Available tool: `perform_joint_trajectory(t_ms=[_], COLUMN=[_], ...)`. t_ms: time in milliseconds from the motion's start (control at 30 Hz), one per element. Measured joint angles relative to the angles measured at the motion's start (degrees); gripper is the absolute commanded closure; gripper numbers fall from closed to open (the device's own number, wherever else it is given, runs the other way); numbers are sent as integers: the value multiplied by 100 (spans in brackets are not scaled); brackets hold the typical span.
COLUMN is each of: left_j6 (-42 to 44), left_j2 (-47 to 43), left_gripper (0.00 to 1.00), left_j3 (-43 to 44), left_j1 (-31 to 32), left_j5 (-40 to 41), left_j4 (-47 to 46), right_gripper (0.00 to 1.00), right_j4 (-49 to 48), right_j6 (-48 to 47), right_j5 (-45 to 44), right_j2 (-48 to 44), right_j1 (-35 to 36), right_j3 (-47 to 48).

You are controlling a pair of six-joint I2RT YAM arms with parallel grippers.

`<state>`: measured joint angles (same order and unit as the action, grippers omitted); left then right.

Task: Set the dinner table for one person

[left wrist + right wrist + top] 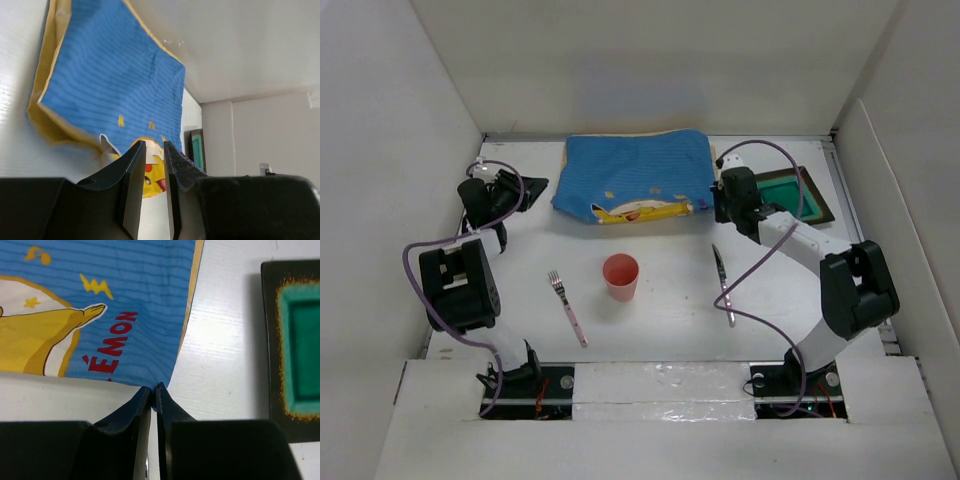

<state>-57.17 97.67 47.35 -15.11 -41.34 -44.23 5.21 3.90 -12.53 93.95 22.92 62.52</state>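
Observation:
The blue Pikachu-print cloth (635,175) lies at the back middle of the white dinner table (665,325), its left front edge folded up. My right gripper (716,207) is shut on the cloth's near right corner (150,375); in the right wrist view the gripper (154,386) pinches the blue fabric. My left gripper (528,187) hovers just left of the cloth's left edge, jaws a narrow gap apart and empty (154,145), with the cloth (110,75) ahead. A pink cup (620,277), a pink-handled fork (567,308) and a knife (723,285) lie in front.
A dark square dish with a teal centre (802,195) sits right of the cloth, close to my right gripper, and shows in the right wrist view (295,340). White walls enclose the table on the left, back and right.

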Motion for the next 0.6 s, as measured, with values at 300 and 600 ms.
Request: perform_joint_trajectory(t_ms=[300,600], left_j6=[765,2020], left_j2=[-1193,-1585], left_gripper=[76,60], left_j3=[31,1211], left_j1=[-37,861], left_j5=[758,2551], left_j4=[1768,3910], right_gripper=[56,100], right_j4=[339,146], right_j6=[396,903], right_j5=[-116,372], right_j2=[-883,-1788], right_j1=[-44,-234], right_j3=[-861,-1180])
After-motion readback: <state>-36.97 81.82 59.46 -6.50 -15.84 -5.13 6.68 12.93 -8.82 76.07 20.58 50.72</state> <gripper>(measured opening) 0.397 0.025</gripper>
